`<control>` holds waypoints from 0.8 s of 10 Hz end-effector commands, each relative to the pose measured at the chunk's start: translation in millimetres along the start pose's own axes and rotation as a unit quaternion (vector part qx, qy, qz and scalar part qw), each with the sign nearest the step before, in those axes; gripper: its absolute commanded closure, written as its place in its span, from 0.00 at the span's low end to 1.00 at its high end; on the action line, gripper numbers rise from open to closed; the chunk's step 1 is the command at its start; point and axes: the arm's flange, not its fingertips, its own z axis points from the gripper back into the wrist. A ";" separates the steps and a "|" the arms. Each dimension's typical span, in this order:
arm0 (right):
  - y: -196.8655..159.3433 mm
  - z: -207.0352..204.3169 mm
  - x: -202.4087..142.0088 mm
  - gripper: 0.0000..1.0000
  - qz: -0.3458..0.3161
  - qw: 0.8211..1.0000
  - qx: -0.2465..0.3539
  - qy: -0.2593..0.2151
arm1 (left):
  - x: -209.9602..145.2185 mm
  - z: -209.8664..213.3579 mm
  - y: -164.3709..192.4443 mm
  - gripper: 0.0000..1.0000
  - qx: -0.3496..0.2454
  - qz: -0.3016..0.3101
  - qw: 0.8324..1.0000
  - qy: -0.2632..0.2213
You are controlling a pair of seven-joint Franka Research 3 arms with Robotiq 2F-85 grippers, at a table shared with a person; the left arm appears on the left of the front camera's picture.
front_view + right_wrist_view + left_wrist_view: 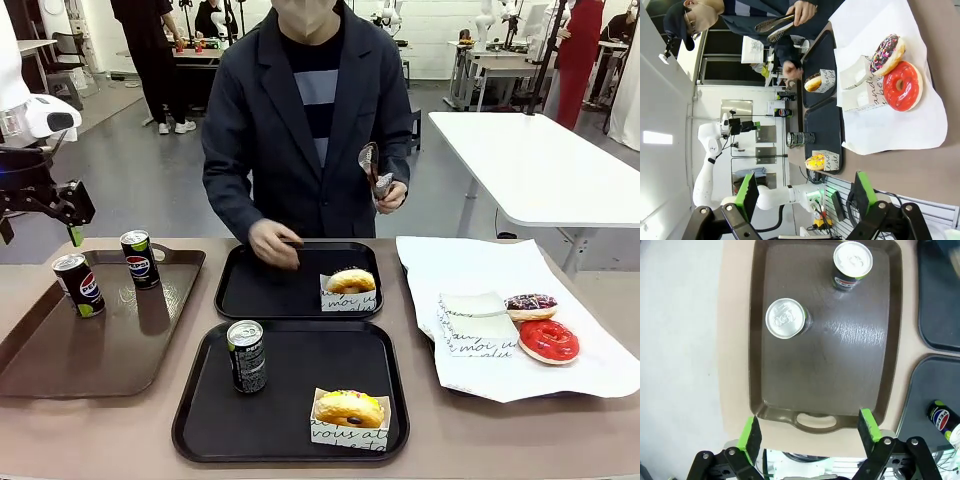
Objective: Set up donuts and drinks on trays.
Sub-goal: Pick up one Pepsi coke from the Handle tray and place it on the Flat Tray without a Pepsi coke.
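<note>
Overhead, left hand (809, 428) spread wide and empty, two drinks (785, 318) well below it, on brown tray (840, 390).

The white left arm (40, 115) ends in a black left gripper (809, 427) with green pads (751, 432), and the person (300, 130) wears a dark jacket (245, 110) over a striped top (317, 90).

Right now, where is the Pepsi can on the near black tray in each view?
Front view: Pepsi can stands lower centre-left, at the near black tray's left side.
Left wrist view: can at the right edge, low.
Right wrist view: can at centre, sideways.
Shared landmark: that tray.
</note>
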 end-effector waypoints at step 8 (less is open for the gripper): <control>-0.6 0.0 0.5 0.00 0.006 1.000 0.008 -0.001 | 16.6 -5.9 8.8 0.00 -0.019 -0.006 0.999 0.030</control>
